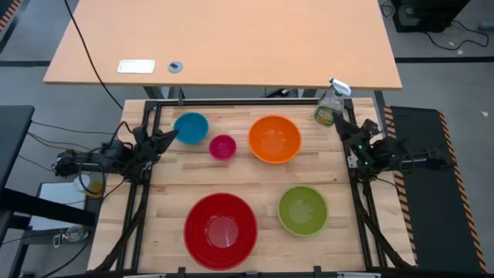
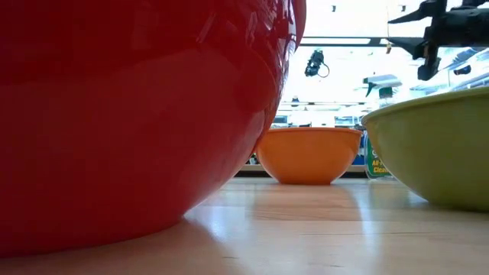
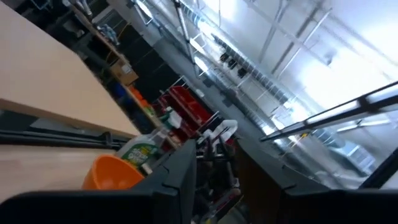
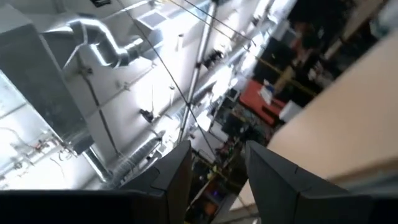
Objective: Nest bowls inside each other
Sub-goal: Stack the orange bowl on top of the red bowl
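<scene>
Five bowls stand upright on their bases on the wooden table (image 1: 177, 174), apart from one another. The blue bowl (image 1: 191, 127), the pink bowl (image 1: 222, 147) and the orange bowl (image 1: 274, 139) stand in a row toward the far edge. The red bowl (image 1: 221, 230) and the green bowl (image 1: 302, 210) stand near the front. My left gripper (image 1: 170, 137) hovers open at the table's left edge, just left of the blue bowl and touching nothing. My right gripper (image 1: 347, 131) hovers open at the right edge, by the spray bottle, with nothing between its fingers (image 4: 177, 174).
A clear spray bottle (image 1: 332, 104) stands at the table's far right corner, close to my right gripper. A larger light-wood desk (image 1: 231, 38) lies beyond the far edge. Bare table shows between the two rows of bowls.
</scene>
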